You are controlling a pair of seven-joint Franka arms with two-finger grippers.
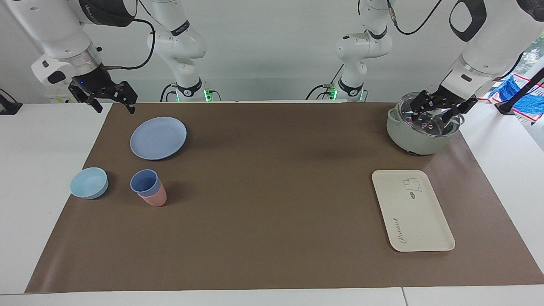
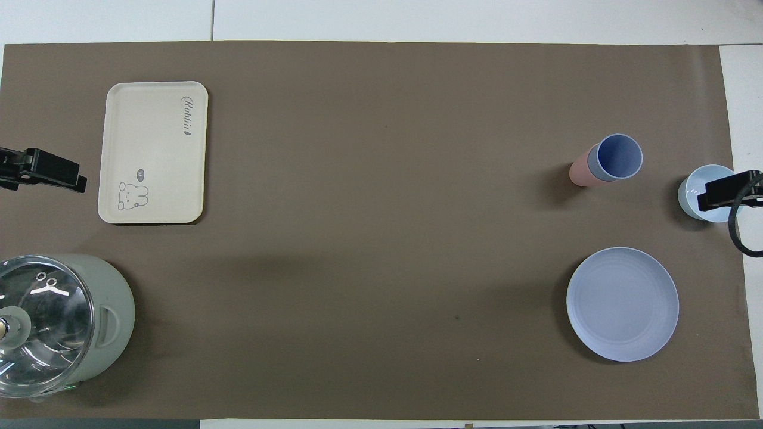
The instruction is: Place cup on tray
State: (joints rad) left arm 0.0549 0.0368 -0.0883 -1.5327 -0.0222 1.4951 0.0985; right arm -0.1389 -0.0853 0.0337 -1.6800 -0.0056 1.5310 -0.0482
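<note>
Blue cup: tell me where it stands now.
The blue cup sits nested in the pink cup toward the right arm's end, beside the bowl, farther out than the plate.
</note>
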